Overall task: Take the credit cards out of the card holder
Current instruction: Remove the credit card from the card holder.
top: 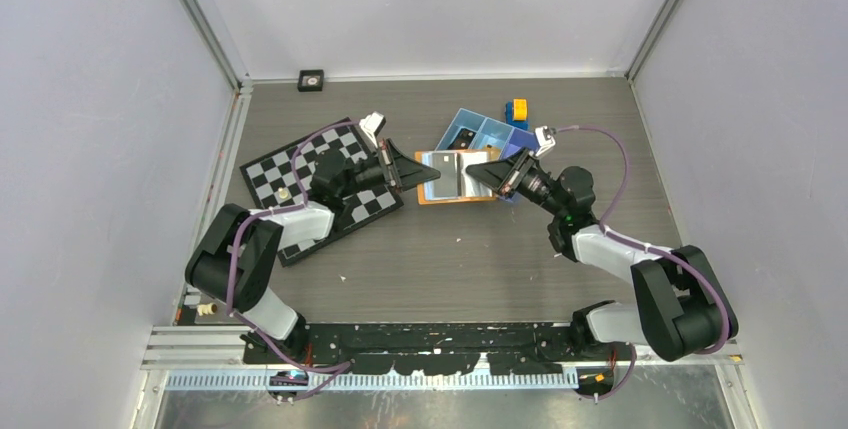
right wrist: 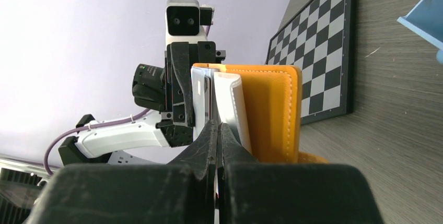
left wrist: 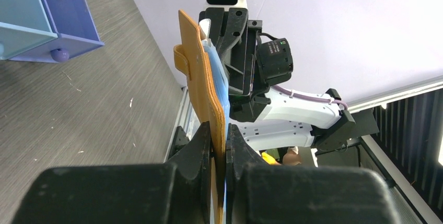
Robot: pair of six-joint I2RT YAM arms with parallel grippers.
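The card holder [top: 455, 177] is held open between the two hands, over the desk [top: 450, 259]. The left hand [left wrist: 218, 136] pinches its orange edge. The right hand [right wrist: 217, 127] is pressed together on a thin inner leaf. A blue tray [top: 480, 132] lies just beyond the right hand.
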